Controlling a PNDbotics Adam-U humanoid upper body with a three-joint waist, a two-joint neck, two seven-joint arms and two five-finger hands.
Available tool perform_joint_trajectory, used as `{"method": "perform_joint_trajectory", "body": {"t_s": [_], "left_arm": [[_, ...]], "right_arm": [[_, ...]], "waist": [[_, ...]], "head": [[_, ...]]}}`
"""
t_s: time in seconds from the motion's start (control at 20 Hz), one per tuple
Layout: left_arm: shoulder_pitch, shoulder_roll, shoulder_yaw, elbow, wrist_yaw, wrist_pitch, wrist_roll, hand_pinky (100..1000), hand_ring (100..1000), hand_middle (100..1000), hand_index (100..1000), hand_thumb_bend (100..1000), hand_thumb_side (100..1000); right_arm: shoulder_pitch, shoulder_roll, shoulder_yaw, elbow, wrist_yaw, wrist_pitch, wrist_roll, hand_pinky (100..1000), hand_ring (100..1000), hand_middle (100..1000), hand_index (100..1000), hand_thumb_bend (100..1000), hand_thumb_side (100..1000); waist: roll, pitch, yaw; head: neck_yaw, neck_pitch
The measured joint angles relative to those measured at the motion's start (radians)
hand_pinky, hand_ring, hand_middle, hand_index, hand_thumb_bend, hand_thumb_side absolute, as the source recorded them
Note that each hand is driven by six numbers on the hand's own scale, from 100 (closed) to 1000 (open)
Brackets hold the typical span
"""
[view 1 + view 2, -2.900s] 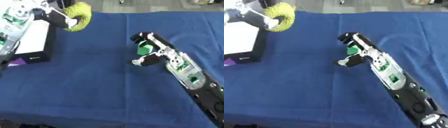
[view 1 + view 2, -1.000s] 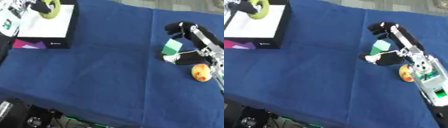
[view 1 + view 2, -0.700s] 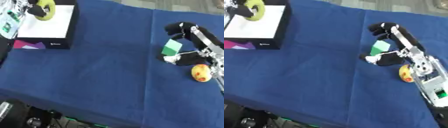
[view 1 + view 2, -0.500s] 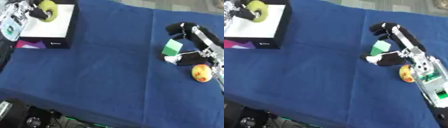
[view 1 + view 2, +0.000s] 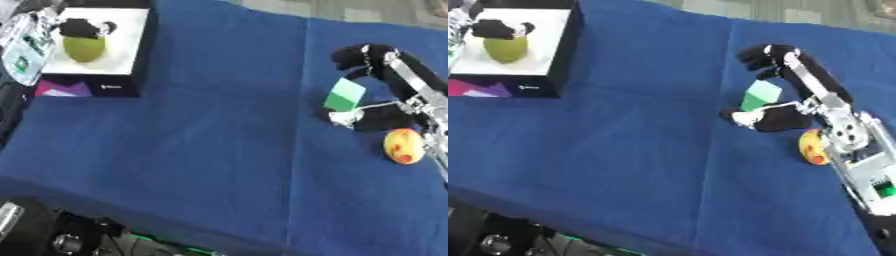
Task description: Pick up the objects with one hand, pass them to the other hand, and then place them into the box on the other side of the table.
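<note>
At the upper left of the frame, the box [image 5: 131,60], black-walled with a white floor, is seen on the blue tablecloth [image 5: 201,150]. A yellow-green fruit [image 5: 84,48] lies on its floor. The left hand [image 5: 80,28] is held directly over the fruit, dark fingers curled at its top; whether the fruit is gripped or already let go cannot be told. This pose is judged to belong to the placing step, the fruit being set down inside the box walls. A purple-and-pink patch [image 5: 61,89] is noted on the front side of the box.

At the centre right, a green block [image 5: 345,95] is seen tilted between the curled fingers and thumb of the right hand [image 5: 785,102]. The hand is open around it, and the block is judged not to be grasped. Just below that hand, an orange-yellow ball [image 5: 403,145] rests on the cloth beside the forearm, untouched.
</note>
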Motion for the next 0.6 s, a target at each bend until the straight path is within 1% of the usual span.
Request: {"method": "perform_joint_trajectory", "body": {"t_s": [0.05,0.15,0.2,0.35,0.4,0.5,0.6], "left_arm": [[0.000,0.000,0.001,0.000,0.002,0.001,0.003,766,786,790,777,537,448],[0.002,0.000,0.005,-0.005,0.014,0.003,0.011,758,776,780,763,471,428],[0.007,0.000,0.008,-0.014,0.024,0.005,0.017,751,763,762,740,389,418],[0.024,0.001,0.018,-0.065,0.064,-0.001,0.049,758,754,752,721,354,420],[0.032,0.001,0.019,-0.087,0.079,-0.008,0.063,760,753,752,716,328,436],[0.057,0.001,0.022,-0.137,0.112,-0.019,0.092,764,756,756,717,316,447],[0.085,0.001,0.025,-0.191,0.146,-0.026,0.116,768,759,762,717,289,478]], "right_arm": [[0.000,0.000,0.000,0.000,-0.001,0.000,0.000,740,775,731,776,638,100],[0.000,0.000,0.000,-0.002,-0.003,0.000,0.000,740,775,731,776,638,100],[0.000,0.000,0.000,-0.003,-0.004,0.000,-0.001,740,775,730,776,637,100],[-0.003,-0.007,-0.001,-0.007,-0.005,0.002,-0.002,743,777,731,778,635,100],[-0.008,-0.009,-0.001,-0.010,-0.005,0.003,-0.003,744,777,731,779,634,100],[-0.016,-0.018,-0.003,-0.016,-0.005,0.004,-0.002,746,778,733,780,633,100],[-0.025,-0.029,-0.006,-0.019,-0.002,0.007,0.001,748,778,734,782,633,100]], "waist": [[0.000,0.000,0.000],[0.000,0.000,0.000],[0.000,0.000,0.000],[0.000,-0.001,0.001],[0.000,-0.002,0.001],[0.000,-0.003,0.001],[0.000,-0.004,0.000]], "head": [[0.000,0.000],[-0.002,0.000],[-0.003,0.001],[-0.028,0.001],[-0.039,0.001],[-0.061,0.002],[-0.081,0.002]]}}
